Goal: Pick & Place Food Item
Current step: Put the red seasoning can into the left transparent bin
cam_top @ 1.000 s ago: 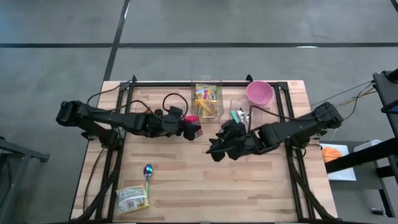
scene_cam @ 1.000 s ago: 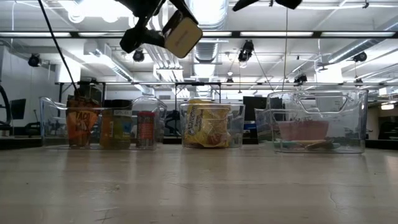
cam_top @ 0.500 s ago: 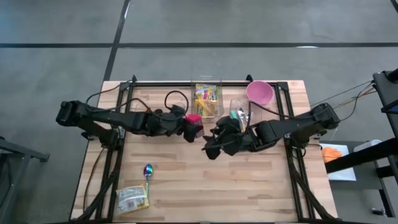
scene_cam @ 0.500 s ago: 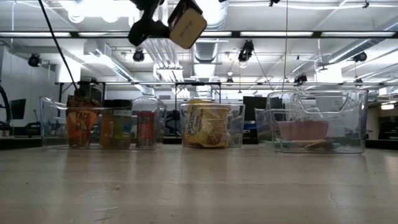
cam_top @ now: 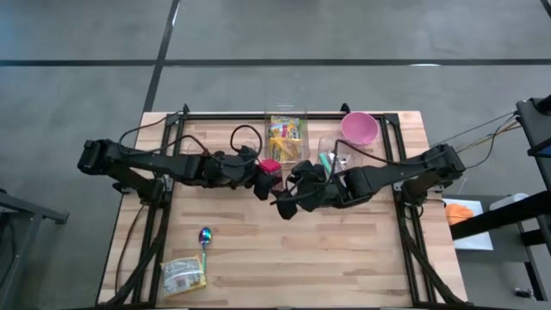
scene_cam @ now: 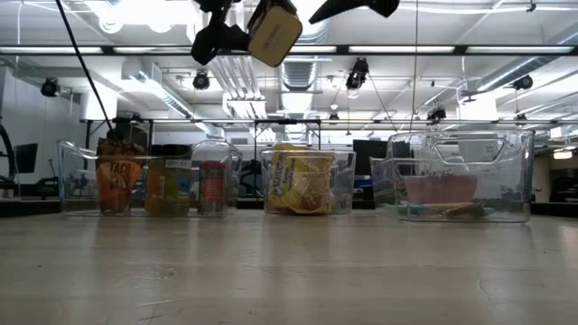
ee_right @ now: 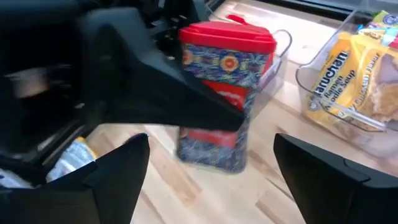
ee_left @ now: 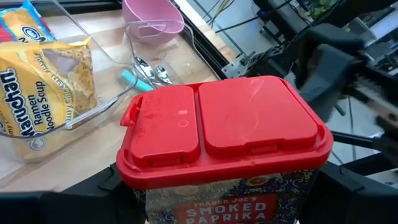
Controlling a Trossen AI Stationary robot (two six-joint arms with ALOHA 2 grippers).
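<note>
Paprika tin (ee_left: 224,140), red-lidded, hangs above mid-table, clamped in my left gripper (cam_top: 265,175). Over the last second my right gripper (cam_top: 288,204) has slid in from the right and spread its fingers wide, now just beside the tin, holding nothing. Reads as a handover setting up; tin not yet placed.

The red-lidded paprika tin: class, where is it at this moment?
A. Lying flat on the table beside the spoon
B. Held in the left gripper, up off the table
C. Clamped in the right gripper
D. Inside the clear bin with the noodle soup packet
B: the left gripper is shut on the paprika tin, which the low view shows high above the table, while the right gripper stands open beside it.
</note>
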